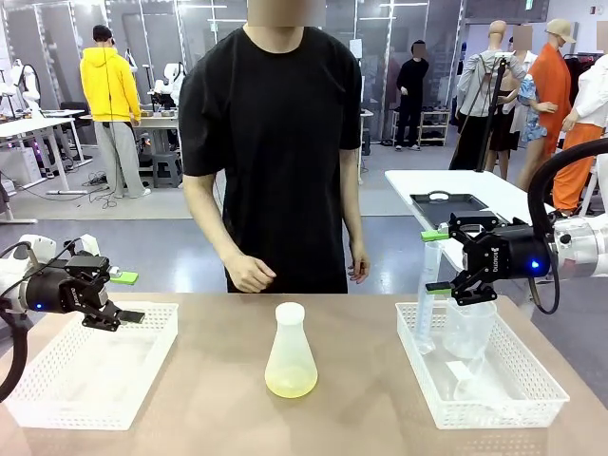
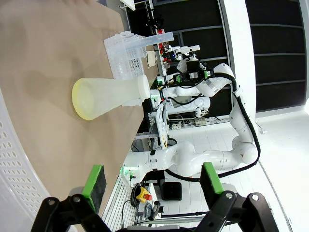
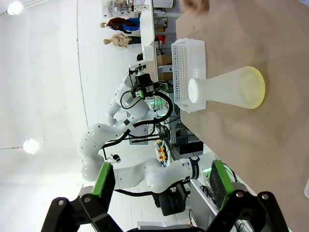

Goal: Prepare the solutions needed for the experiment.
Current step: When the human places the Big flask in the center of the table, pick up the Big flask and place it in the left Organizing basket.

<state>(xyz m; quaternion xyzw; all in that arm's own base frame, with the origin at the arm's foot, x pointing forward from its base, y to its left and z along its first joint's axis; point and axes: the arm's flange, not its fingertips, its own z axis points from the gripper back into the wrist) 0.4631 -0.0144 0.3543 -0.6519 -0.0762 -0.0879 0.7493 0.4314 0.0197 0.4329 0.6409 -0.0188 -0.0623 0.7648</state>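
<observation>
Left jaws: the left gripper (image 1: pixel 128 296) is spread wide with nothing between its green pads, above the far rim of the left white perforated plastic basket (image 1: pixel 57 389).
Right jaws: the right gripper (image 1: pixel 437 260) is also wide and empty, just beside the tall clear plastic cylinder (image 1: pixel 427 304) stood in the right white perforated plastic basket (image 1: pixel 532 380).
Step in hand: a pick of clear labware by the right gripper is judged likeliest. The cylinder should be taken squarely on its wall, squeezed lightly because thin plastic gives, held upright, and lifted clear of the basket wall and the clear plastic beaker (image 1: pixel 468 328) next to it.
Arm pose: both wrists are turned so the fingers lie level, one pad above the other, aimed at the table's middle.
Solution: a little pale yellow clear liquid (image 1: pixel 291 383) lies in the translucent conical flask with a white round cap (image 1: pixel 291 347). The flask stands upright mid-way along the tan table (image 1: pixel 361 418), well apart from both grippers.
Person: at the far edge, one of the person's hands (image 1: pixel 249 274) is held forward in a loose fist, the other hung loose, touching nothing.
</observation>
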